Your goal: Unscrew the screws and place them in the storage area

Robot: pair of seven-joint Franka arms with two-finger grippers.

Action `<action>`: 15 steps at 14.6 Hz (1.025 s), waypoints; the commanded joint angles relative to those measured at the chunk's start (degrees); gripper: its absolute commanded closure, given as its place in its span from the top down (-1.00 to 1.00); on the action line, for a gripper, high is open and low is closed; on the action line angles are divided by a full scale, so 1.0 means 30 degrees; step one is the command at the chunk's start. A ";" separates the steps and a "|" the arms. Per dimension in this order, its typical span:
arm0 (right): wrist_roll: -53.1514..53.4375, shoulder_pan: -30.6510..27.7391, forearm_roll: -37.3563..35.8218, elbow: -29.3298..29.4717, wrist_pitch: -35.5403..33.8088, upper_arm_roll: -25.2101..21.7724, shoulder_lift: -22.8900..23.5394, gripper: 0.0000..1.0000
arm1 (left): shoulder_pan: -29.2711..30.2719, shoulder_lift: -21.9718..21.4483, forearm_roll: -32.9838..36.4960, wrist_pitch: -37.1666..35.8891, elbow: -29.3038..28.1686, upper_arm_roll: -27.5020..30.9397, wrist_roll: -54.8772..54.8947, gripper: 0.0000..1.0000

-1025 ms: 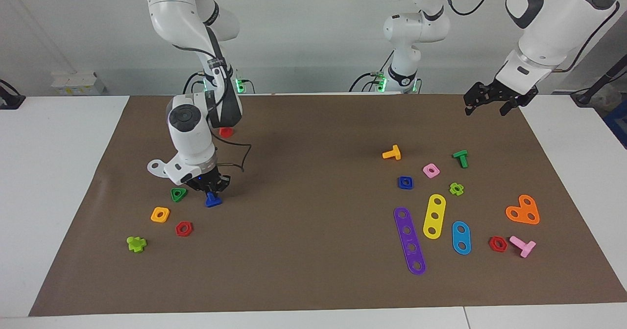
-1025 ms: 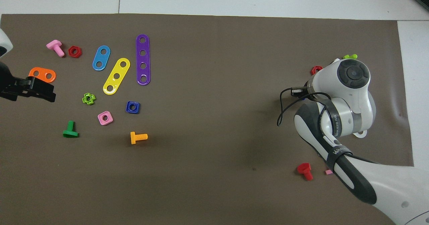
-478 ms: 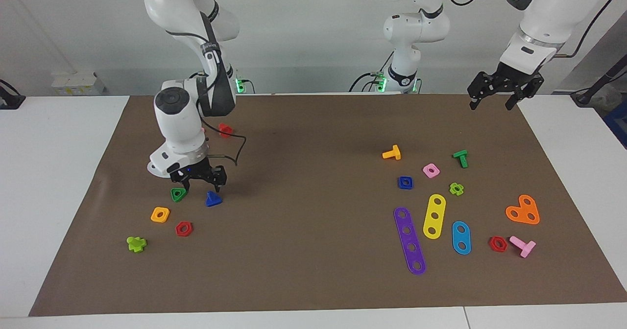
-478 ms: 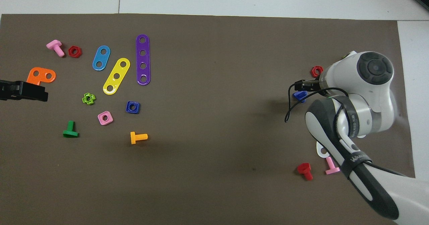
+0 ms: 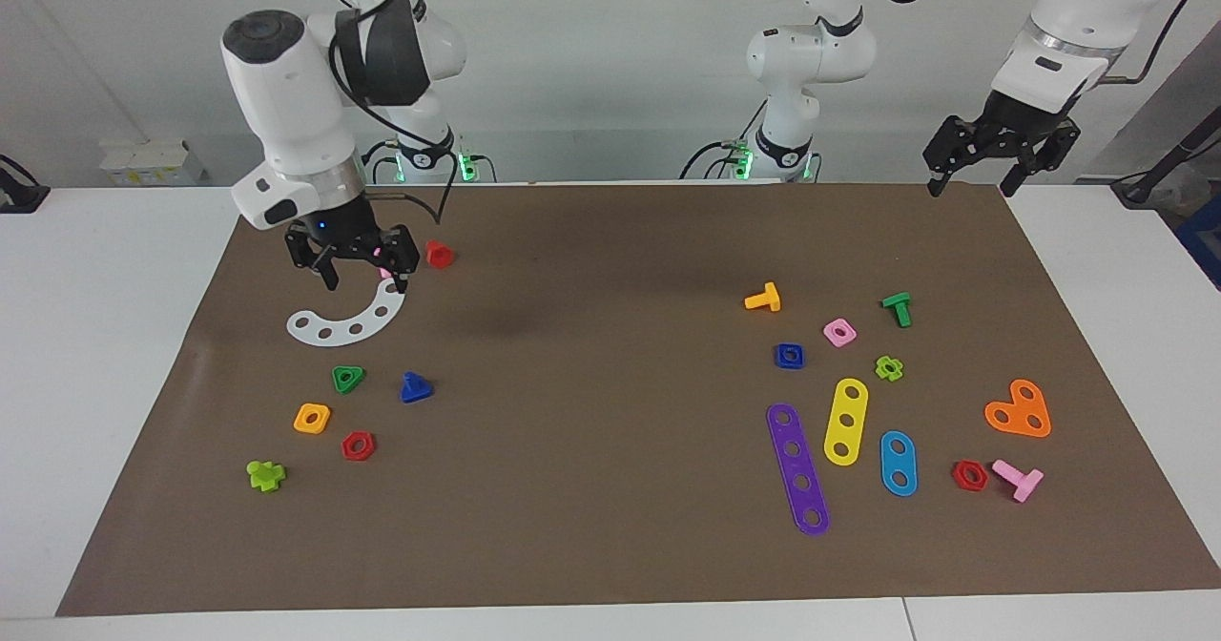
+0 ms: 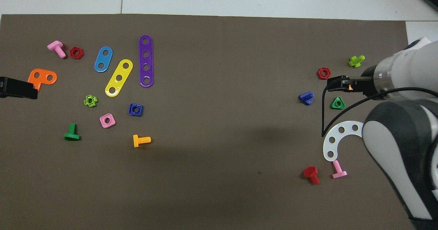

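Observation:
The blue bolt [image 5: 415, 388] lies free on the brown mat beside the green triangle nut [image 5: 348, 379], head down with its shaft up. It also shows in the overhead view [image 6: 306, 98]. The storage patch holds the white curved strip [image 5: 343, 321], an orange square nut [image 5: 312, 418] and a red hex nut [image 5: 358, 445]. My right gripper [image 5: 362, 271] is open and empty, raised over the white strip's end, well above the bolt. My left gripper [image 5: 997, 159] hangs open and empty over the mat's corner at the left arm's end.
A red bolt [image 5: 439, 255] and a pink bolt [image 6: 338, 170] lie nearer to the robots than the white strip. A light green cross piece [image 5: 265, 474] lies farther out. Purple [image 5: 797, 469], yellow [image 5: 845, 422] and blue [image 5: 898, 463] strips, nuts and T-bolts lie at the left arm's end.
My right gripper let go of the blue bolt, opened, and rose almost straight up, uncovering the white strip. My left gripper rose a little, straight up.

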 commanded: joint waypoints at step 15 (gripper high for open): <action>-0.1948 -0.0462 0.0446 0.2859 -0.4857 0.0130 0.0103 1.00 | 0.0064 -0.0113 0.0415 0.0243 -0.0700 -0.0143 -0.0047 1.00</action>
